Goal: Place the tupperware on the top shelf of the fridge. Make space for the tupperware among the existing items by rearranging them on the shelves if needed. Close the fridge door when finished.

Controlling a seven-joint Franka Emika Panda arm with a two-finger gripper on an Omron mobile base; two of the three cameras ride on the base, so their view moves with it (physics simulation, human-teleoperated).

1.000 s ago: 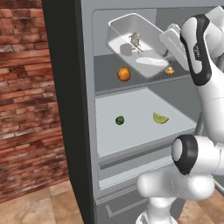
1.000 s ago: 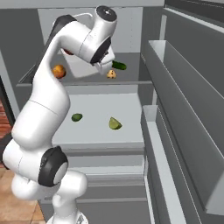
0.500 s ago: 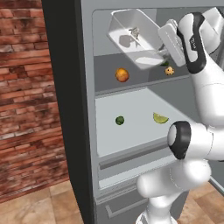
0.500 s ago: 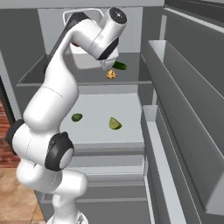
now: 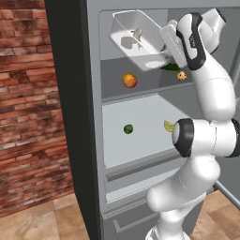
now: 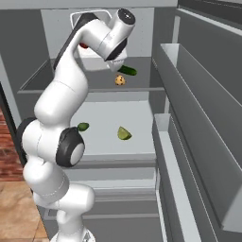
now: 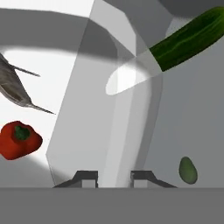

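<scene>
Gripper (image 7: 113,176) pinched tight on the near wall of the tupperware (image 5: 136,33), finger tips straddling the rim in the hand view. Tub held tilted, high inside the open fridge (image 5: 70,117), above the mid-grey top shelf (image 5: 145,82); whether its lower edge touches the shelf is hard to tell. Inside the tub: a red pepper (image 7: 18,140) and a thin grey, fish-like piece (image 7: 15,87). On the top shelf: orange (image 5: 130,80), tan ball (image 5: 181,75), cucumber (image 6: 126,71). On the whitish shelf below: lime (image 5: 128,129), lime wedge (image 6: 124,133). Fridge door (image 6: 203,142) stands open at right.
</scene>
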